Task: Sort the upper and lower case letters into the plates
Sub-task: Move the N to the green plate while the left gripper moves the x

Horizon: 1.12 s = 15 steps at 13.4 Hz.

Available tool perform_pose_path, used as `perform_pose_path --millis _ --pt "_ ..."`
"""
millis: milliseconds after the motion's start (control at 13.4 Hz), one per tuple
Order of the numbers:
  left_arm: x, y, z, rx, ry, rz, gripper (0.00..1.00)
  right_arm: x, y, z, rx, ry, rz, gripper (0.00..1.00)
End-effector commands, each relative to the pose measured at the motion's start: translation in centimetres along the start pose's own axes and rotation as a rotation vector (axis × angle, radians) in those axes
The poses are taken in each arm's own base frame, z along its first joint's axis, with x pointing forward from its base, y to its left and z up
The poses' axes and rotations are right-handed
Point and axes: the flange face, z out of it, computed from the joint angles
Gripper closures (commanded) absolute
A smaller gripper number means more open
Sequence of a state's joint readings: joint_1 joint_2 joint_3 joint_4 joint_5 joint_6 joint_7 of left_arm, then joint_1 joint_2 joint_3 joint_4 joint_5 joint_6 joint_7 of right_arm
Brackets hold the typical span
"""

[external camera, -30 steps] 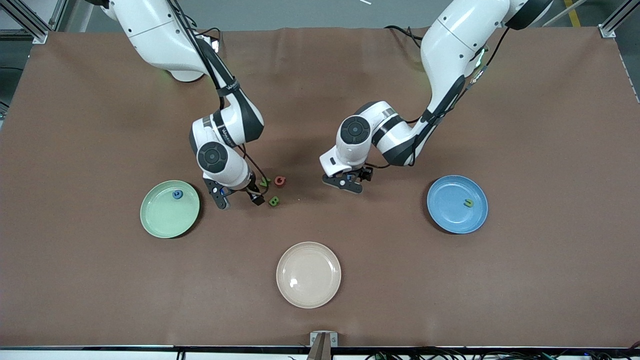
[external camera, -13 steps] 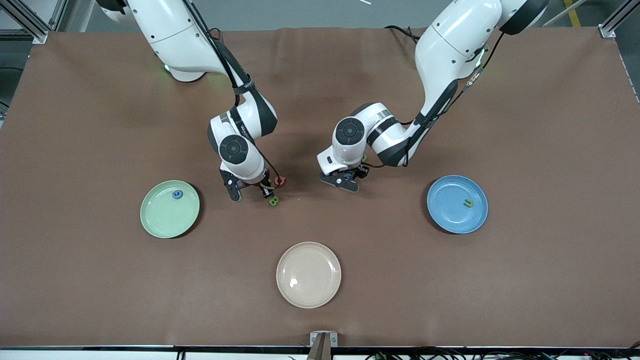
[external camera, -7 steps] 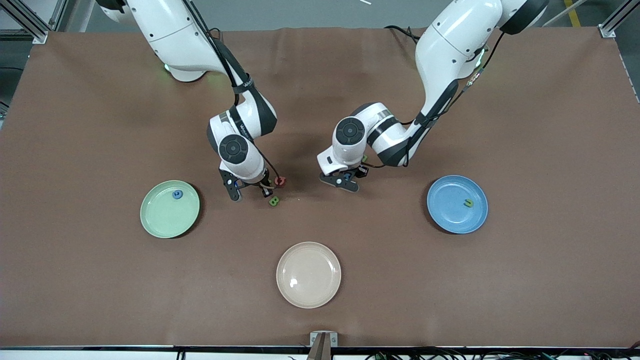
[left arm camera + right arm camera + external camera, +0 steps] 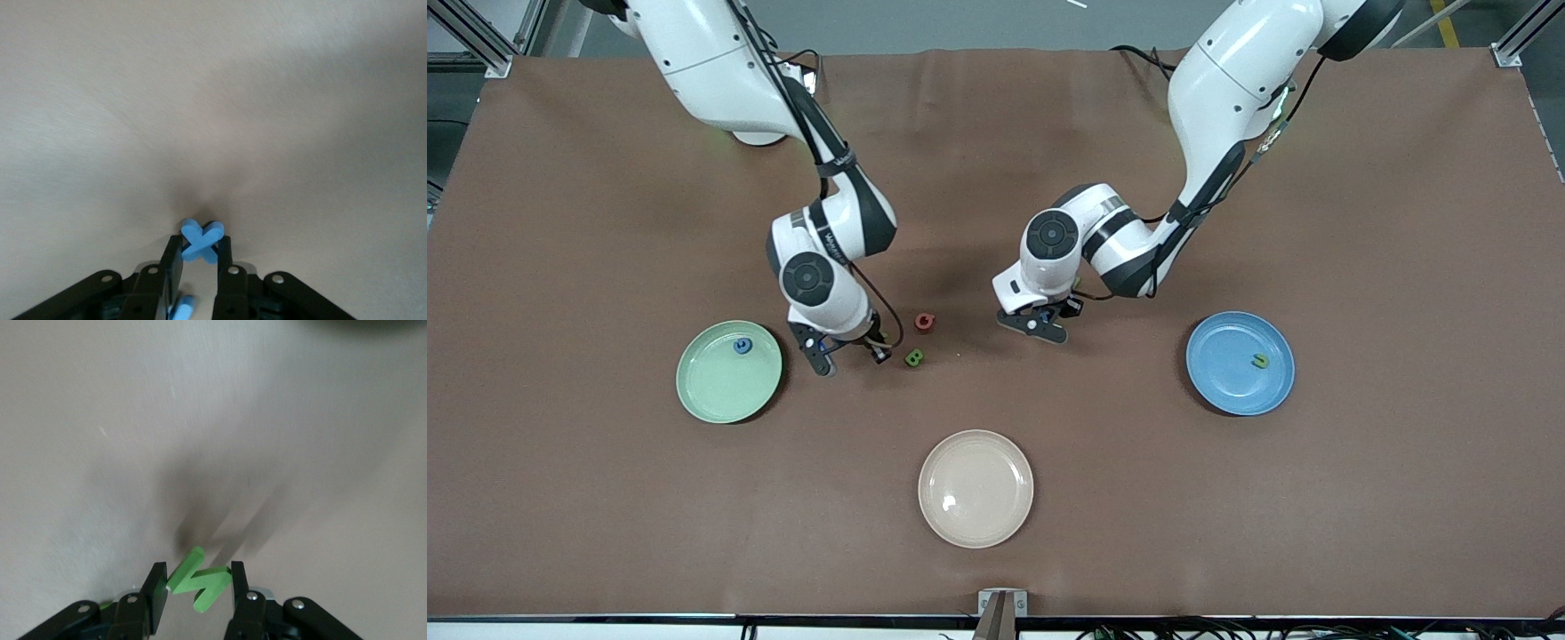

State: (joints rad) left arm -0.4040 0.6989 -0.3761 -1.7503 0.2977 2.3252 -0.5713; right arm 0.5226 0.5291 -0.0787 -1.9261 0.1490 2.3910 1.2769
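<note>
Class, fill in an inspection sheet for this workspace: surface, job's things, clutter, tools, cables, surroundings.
Surface: brown table cover, bare between the dishes.
Job's things: green plate holds a blue letter; blue plate holds a green letter; red letter and green B lie loose on the cover.
Clutter: cream plate, nothing in it.
Tools: left tool shut on blue X; right tool shut on green zigzag letter.
Cables: black cables by the left arm's base.
Surroundings: metal frame posts at the corners.
</note>
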Motion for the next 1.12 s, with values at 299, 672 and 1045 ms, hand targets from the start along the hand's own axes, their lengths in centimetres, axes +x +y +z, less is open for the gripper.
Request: perform_pose_path --millis 299,672,1045 --pt "2.7 -11.5 -12.0 0.047 -0.037 -0.086 0.91 10.7 4.8 -4.7 -0.012 -0.032 -0.22 1.0" --pt "0.8 -22.3 -13.8 0.088 -0.083 -0.229 0.92 19.0 9.5 -4.0 -0.01 -0.055 -0.353 0.99" --pt "-2.0 -31.0 -13.0 0.062 -0.114 -0.276 0.92 24.3 13.5 -3.5 0.003 -0.063 -0.455 0.99"
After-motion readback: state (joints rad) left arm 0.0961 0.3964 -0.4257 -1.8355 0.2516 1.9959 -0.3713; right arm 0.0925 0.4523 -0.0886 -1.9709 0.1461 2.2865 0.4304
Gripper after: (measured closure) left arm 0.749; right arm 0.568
